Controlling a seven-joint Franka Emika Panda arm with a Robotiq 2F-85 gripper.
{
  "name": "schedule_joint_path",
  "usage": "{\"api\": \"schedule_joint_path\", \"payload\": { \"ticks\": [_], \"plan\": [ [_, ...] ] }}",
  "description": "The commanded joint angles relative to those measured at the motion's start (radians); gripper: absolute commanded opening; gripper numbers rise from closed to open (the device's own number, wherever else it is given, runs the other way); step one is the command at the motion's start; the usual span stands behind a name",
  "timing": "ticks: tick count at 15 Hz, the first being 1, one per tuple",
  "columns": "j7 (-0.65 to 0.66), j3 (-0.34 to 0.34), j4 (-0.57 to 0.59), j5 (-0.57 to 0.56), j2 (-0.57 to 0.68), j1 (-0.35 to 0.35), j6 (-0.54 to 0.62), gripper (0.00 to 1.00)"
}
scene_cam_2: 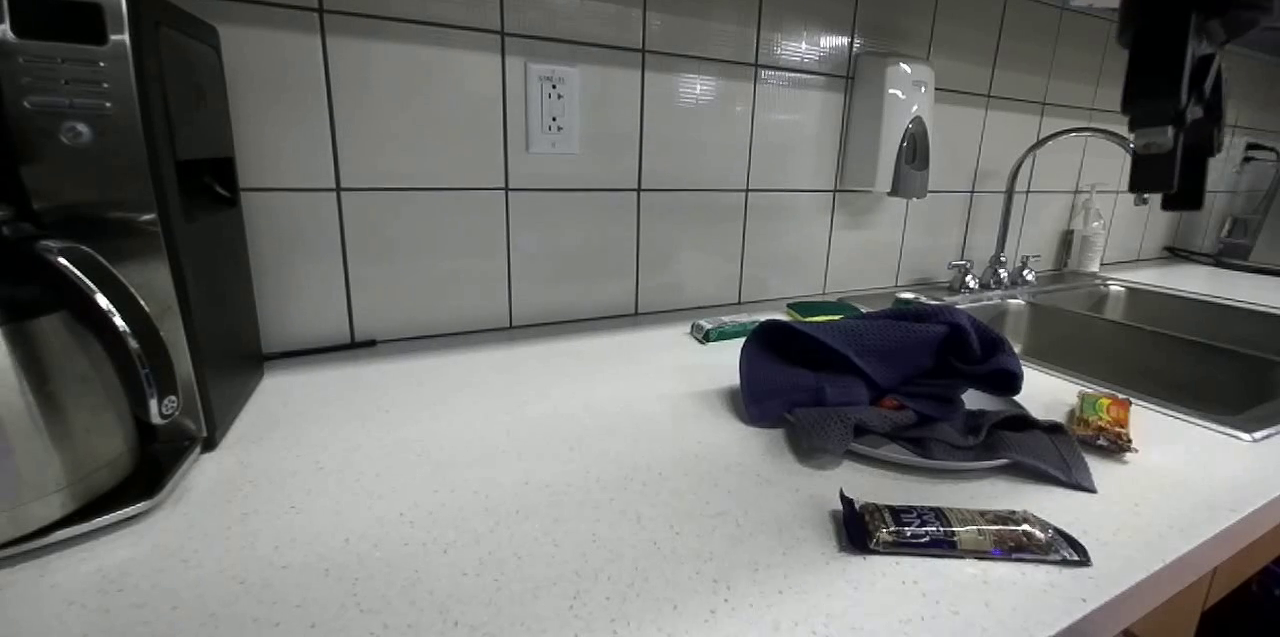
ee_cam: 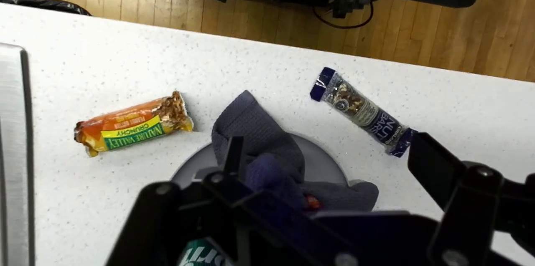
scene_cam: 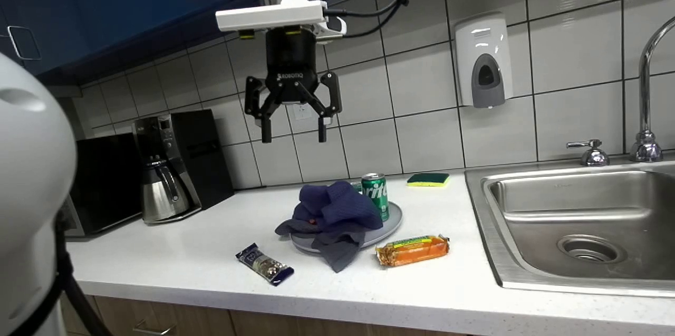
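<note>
My gripper is open and empty, high above the counter. It also shows in an exterior view and the wrist view. Below it, a crumpled purple and grey cloth lies over a grey plate. A small red thing peeks out of the cloth's folds; most of it is hidden. A green Sprite can stands upright beside the cloth at the plate. An orange Nature Valley bar and a dark blue nut bar lie on the counter on either side of the plate.
A green and yellow sponge and a green packet lie near the tiled wall. A steel sink with a faucet borders the counter. A coffee maker stands at the far end. A soap dispenser hangs on the wall.
</note>
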Motion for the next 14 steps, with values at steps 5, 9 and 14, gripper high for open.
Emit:
{"api": "schedule_joint_path", "payload": {
  "ticks": [5,9,14],
  "plan": [
    [-0.002,0.045,0.002,-0.059,0.156,-0.025,0.266,1.0],
    [0.027,0.051,0.005,-0.046,0.227,-0.034,0.359,1.0],
    [0.072,0.057,0.005,-0.033,0.295,-0.04,0.442,1.0]
  ]
}}
